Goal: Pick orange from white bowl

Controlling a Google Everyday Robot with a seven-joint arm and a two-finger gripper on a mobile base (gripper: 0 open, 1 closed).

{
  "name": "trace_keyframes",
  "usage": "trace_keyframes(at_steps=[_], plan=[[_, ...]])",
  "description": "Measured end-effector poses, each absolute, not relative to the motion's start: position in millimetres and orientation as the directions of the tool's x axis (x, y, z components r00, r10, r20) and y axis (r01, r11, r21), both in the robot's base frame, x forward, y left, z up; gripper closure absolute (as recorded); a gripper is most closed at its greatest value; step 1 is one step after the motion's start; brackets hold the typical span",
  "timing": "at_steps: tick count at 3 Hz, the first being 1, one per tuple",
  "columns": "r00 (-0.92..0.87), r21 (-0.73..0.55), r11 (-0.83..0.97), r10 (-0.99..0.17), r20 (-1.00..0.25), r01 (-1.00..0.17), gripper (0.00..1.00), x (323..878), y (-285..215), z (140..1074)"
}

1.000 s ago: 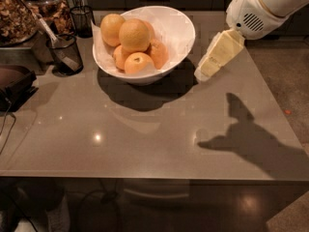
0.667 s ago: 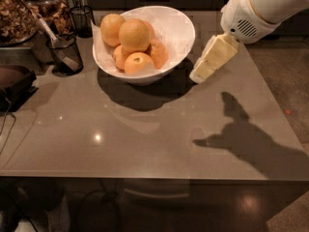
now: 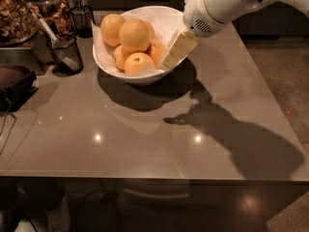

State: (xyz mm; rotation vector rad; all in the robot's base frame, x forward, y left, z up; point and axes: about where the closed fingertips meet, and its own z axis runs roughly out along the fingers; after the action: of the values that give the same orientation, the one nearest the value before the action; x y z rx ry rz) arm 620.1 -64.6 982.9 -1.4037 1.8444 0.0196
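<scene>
A wide white bowl (image 3: 112,67) sits at the back of the grey table, left of centre. It holds several fruits. Two large pale yellow-orange oranges lie on top: one (image 3: 133,35) in the middle, another (image 3: 111,27) at the back left. Smaller, deeper-orange fruits (image 3: 138,63) lie lower at the front. My gripper (image 3: 171,58), with cream fingers, hangs from the white arm (image 3: 217,6) over the bowl's right rim. It points down-left, just right of the fruits and apart from the big oranges.
A black mesh cup (image 3: 65,54) with a utensil stands left of the bowl; another (image 3: 82,21) is behind it. Jars and a tray of dried items (image 3: 17,18) fill the back left corner. A dark object (image 3: 14,83) lies at the left edge.
The arm and gripper have moved left, from beside the bowl's right side to over its right rim. The fruits have not moved.
</scene>
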Motion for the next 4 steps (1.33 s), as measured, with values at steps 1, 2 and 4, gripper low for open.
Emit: trace_keyframes(at_steps=[1,2,4], plan=[[-0.06,-0.434,0.381,-0.803,-0.593,-0.816,0.0,621,-63,983],[-0.065,-0.417,0.419,-0.763,-0.643,-0.806,0.0,625,-60,985],[-0.097,-0.369,0.49,-0.693,-0.714,-0.79,0.0,652,-46,986]])
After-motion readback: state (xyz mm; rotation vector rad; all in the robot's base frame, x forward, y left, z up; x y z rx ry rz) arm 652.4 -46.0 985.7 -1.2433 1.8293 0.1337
